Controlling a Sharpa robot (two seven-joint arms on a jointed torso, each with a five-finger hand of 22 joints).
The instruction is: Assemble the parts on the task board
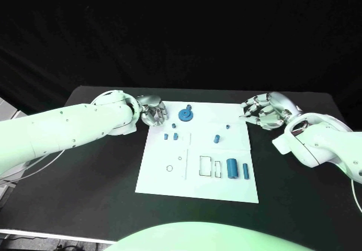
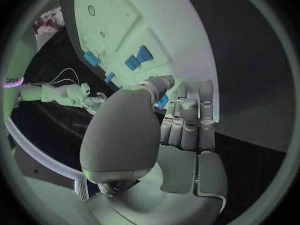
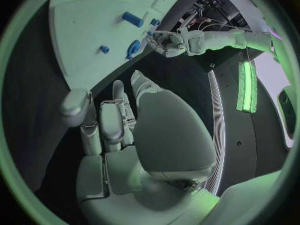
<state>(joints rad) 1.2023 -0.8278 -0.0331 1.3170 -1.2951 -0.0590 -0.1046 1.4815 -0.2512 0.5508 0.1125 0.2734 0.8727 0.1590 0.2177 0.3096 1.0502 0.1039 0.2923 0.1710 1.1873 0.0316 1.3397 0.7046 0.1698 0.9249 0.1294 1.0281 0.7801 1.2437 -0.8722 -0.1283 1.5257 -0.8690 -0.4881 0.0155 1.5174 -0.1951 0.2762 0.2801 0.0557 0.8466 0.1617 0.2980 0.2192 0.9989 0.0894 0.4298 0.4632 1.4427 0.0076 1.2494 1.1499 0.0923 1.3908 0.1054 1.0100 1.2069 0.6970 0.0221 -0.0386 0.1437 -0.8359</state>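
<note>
In the head view, the white board (image 1: 198,151) lies in the middle of the black table (image 1: 90,172). The left hand (image 1: 153,111) hovers at the board's far left corner, fingers loosely spread, with nothing in them. The right hand (image 1: 261,113) sits just off the board's far right corner, over the table, fingers curled apart and empty. On the far part of the board lies a round blue gear-like piece (image 1: 185,114), just right of the left hand. Nearer are small blue pegs (image 1: 170,136) on the left side and another small blue peg (image 1: 217,139) toward the middle. In the near right part, two larger blue cylinders (image 1: 232,169) stand side by side next to outlined slots.

In the left wrist view, the left hand (image 2: 181,125) is half curled with its fingers bent, holding nothing. Beyond the fingertips lies the board (image 2: 125,15) with several blue pieces (image 2: 139,57) on it. The right hand (image 2: 94,102) shows well apart, past the board.

In the right wrist view, the right hand (image 3: 119,135) is half curled with gaps between the fingers and grips nothing. The board (image 3: 81,30) lies beyond it, bearing the gear-like piece (image 3: 132,49) at its edge, a small peg (image 3: 104,49) and a cylinder (image 3: 132,19). The left hand (image 3: 164,41) hangs just beside the gear-like piece.
</note>
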